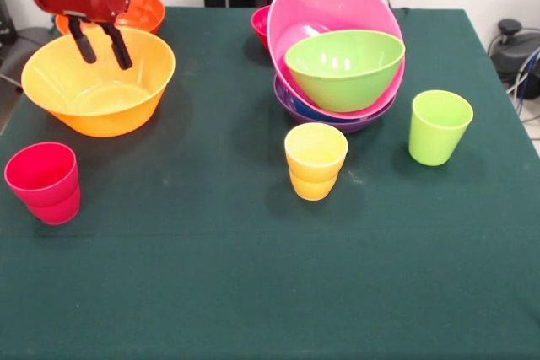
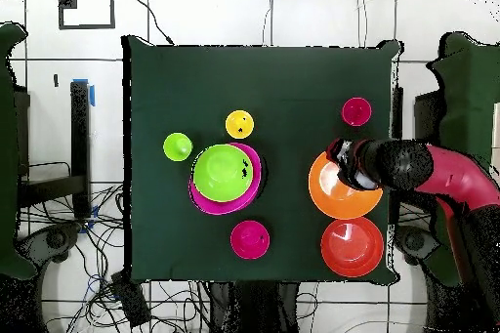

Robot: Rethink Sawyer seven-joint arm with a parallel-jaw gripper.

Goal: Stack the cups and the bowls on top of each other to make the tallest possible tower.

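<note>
Dark green table [image 1: 253, 292], cables [image 2: 68, 222] on white tiled floor [image 2: 322, 17] beyond its edges.

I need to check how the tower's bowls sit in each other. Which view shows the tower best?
The front view: the tower shows from the side, the pink bowl tilted in the purple bowl, the lime green bowl leaning inside it. The overhead view shows only nested rims, with no tilt or height.

There's the arm [image 2: 444, 175]: glossy red shell, a black ribbed collar above the wrist, and a gripper [image 1: 100, 45] with two slim black fingers [image 1: 117, 46] poking from the rounded red head.
</note>
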